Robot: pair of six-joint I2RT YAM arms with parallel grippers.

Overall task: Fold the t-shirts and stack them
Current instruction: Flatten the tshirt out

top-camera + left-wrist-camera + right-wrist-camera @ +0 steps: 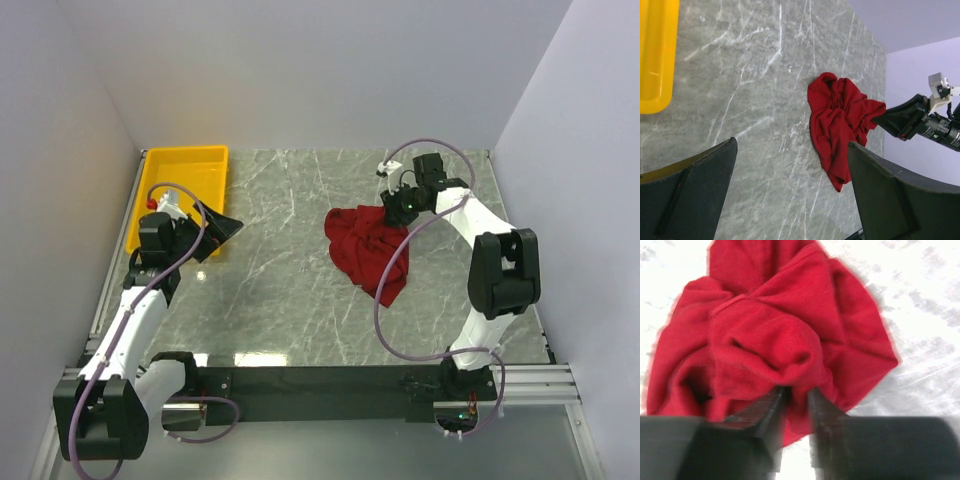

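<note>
The dark red t-shirt (368,248) lies crumpled in a heap on the marble table, right of centre. It also shows in the left wrist view (838,120) and fills the right wrist view (775,340). My right gripper (393,208) sits at the heap's far right edge, shut on a fold of the shirt's cloth between its fingers (767,412). My left gripper (222,232) is open and empty, held above the table's left side beside the tray, well apart from the shirt. Its two fingers (695,190) frame the left wrist view.
A yellow plastic tray (185,165) stands at the far left corner, also seen in the left wrist view (657,55). White walls close in the table on the left, back and right. A black rail runs along the near edge.
</note>
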